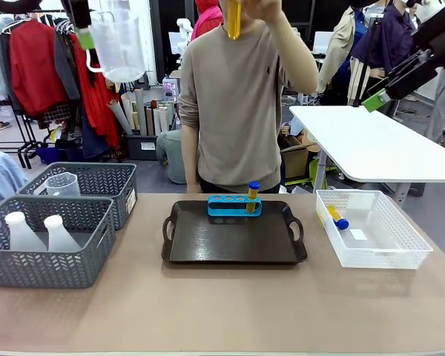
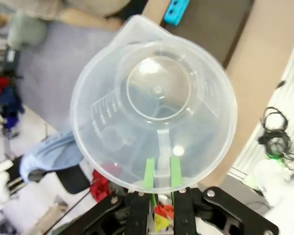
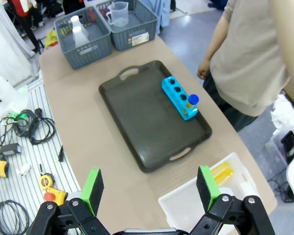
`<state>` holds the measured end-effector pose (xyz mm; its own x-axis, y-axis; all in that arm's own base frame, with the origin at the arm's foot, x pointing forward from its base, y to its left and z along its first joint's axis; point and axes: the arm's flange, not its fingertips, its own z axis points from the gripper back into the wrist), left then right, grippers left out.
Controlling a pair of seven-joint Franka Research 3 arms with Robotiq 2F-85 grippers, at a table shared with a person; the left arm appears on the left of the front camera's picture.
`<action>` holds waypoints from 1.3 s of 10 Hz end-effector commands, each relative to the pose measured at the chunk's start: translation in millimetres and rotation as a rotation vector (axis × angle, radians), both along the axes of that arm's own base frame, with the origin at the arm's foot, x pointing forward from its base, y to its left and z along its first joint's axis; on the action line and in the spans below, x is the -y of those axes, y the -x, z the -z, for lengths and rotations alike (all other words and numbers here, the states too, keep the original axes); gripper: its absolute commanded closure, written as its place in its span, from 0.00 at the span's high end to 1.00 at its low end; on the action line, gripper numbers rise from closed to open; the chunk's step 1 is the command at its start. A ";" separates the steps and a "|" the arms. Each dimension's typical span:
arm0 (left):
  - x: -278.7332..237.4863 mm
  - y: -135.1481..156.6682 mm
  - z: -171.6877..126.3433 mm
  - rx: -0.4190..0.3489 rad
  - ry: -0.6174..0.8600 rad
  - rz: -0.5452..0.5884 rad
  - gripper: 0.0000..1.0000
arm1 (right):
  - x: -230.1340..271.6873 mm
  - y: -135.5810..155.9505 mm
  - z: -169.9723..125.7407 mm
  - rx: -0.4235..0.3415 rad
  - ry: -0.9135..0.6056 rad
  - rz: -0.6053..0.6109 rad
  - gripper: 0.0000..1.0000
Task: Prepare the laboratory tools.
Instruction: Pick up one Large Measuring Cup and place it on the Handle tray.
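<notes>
Two grey baskets (image 1: 44,271) at 9 o'clock on the tan counter (image 1: 222,311): two flasks (image 1: 21,231) in one, a beaker (image 1: 63,184) in the other. Dark tray (image 1: 233,248) at centre, blue rack (image 1: 233,205) on its 12 o'clock edge, one tube (image 1: 253,195) upright in the 3 o'clock hole. White basket (image 1: 400,252) at 3 o'clock, second tube (image 1: 337,217) lying inside. Left pincer (image 1: 87,38) high at 11 o'clock, clamped on the handle of a raised beaker (image 1: 119,41). Right pincer (image 3: 149,171) at 2 o'clock, jaws wide, empty. Third tube (image 1: 233,22) in a person's hand (image 1: 263,9) at 12 o'clock. Behind: hung clothes (image 1: 33,63) at 10 o'clock, white table (image 1: 378,144) at 2 o'clock.
</notes>
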<state>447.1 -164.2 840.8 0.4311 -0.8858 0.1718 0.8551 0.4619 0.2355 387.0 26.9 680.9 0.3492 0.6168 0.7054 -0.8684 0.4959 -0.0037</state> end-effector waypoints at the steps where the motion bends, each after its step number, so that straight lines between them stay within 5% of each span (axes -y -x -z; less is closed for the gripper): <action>1: 5.1 -2.4 -39.9 -0.041 0.036 0.133 0.00 | -0.4 -1.2 -1.4 0.013 -0.021 -0.021 1.00; 8: 13.4 14.1 -24.5 -0.015 0.031 0.143 0.00 | -0.4 -1.2 -1.4 0.013 -0.021 -0.021 1.00; 13: 54.0 -4.0 40.2 -0.187 -0.054 0.336 0.00 | -0.4 -1.2 -1.4 0.013 -0.021 -0.021 1.00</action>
<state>451.9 -219.0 806.1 0.1737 -0.9815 0.0805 0.9801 0.1803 0.0836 386.9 27.2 680.9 0.3490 0.6172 0.7052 -0.8685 0.4956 -0.0039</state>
